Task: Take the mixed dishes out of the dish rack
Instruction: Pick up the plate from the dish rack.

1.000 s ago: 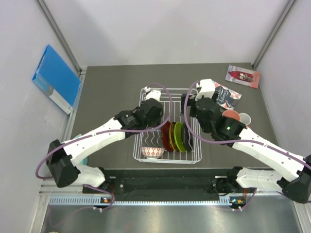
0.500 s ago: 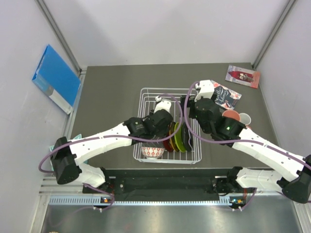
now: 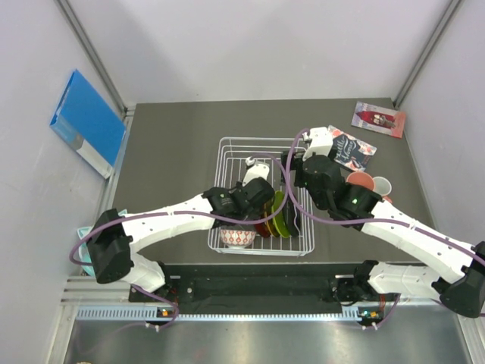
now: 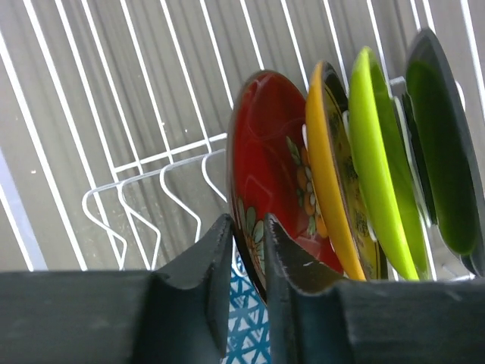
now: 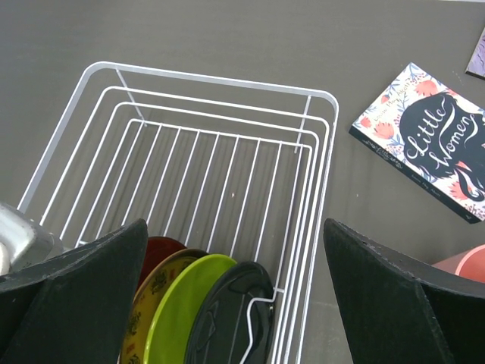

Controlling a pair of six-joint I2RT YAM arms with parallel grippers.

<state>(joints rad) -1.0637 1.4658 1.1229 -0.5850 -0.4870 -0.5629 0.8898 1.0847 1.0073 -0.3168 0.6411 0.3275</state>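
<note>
The dish rack (image 3: 258, 139) sat in the middle of the dark surface (image 3: 174, 144), with four plates standing on edge in the slots at its near right end. From left to right in the left wrist view these were a red plate (image 4: 265, 167) with a flower pattern, an amber plate (image 4: 330, 174), a lime-green plate (image 4: 375, 152) and a black plate (image 4: 443, 152). The left hand (image 4: 248, 221) was down inside the rack, narrowed onto the lower rim of the red plate. One of its fingers (image 4: 216, 258) was on each face of the rim, and both seemed to touch it. A small patterned bowl (image 3: 238, 238) sat in the rack's near left corner, just below that hand. The right hand (image 5: 235, 227) hung above the rack's far right part with its fingers spread wide, holding nothing. A salmon mug (image 3: 360, 180) and a white mug (image 3: 381, 186) stood on the surface to the right of the rack, and a "Little Women" book (image 5: 432, 140) lay beyond them.
</note>
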